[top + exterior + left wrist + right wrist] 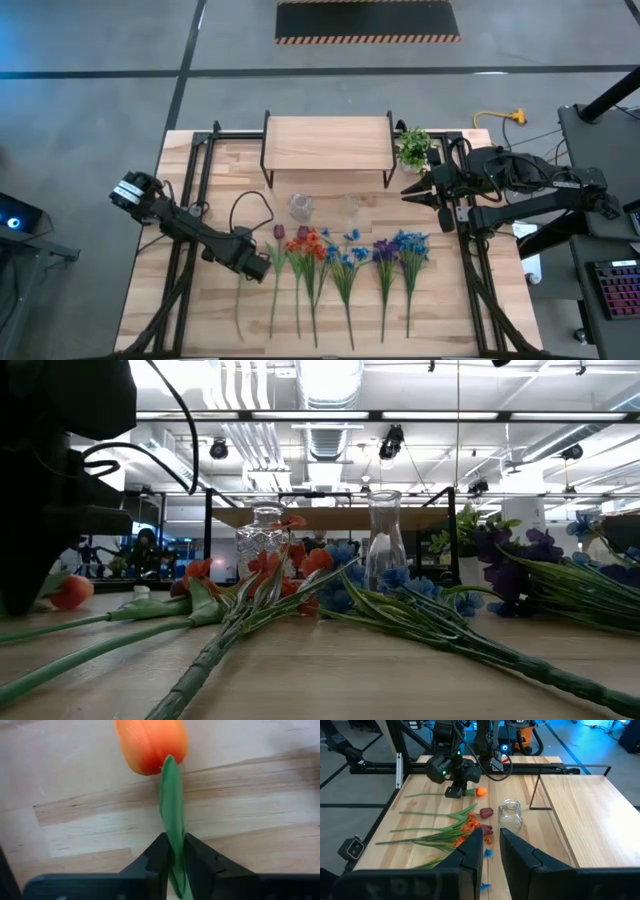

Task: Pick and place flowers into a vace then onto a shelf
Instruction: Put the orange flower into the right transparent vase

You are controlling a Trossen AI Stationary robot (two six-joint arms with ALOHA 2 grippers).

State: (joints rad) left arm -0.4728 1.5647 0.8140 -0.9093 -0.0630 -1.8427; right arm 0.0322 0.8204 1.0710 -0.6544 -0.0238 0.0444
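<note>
My left gripper (262, 265) is low over the table's near-left part, shut on an orange tulip (150, 740). The right wrist view shows that gripper (456, 791) with the orange head (481, 791) beside it. The other flowers (350, 260) lie in a row on the table: dark red, orange-red, blue and purple heads, stems toward the near edge. Two empty glass vases (301, 207) (352, 207) stand in front of the shelf (327, 143). My right gripper (410, 190) waits, narrowly open, right of the vases, touching nothing. My left gripper pinches the orange tulip's green stem and leaf (172, 827) between its two fingers (159, 855), a short way below the head. It comes slanting down from the table's far left. The head sticks out past the fingertips toward the far side, and the long stem (240, 300) trails toward the near edge.
A small leafy potted plant (413, 148) stands at the shelf's right end. Black rails (200, 180) (465, 230) run along both sides of the tabletop. Bare wood lies between the vases and the flower heads and near the near edge.
</note>
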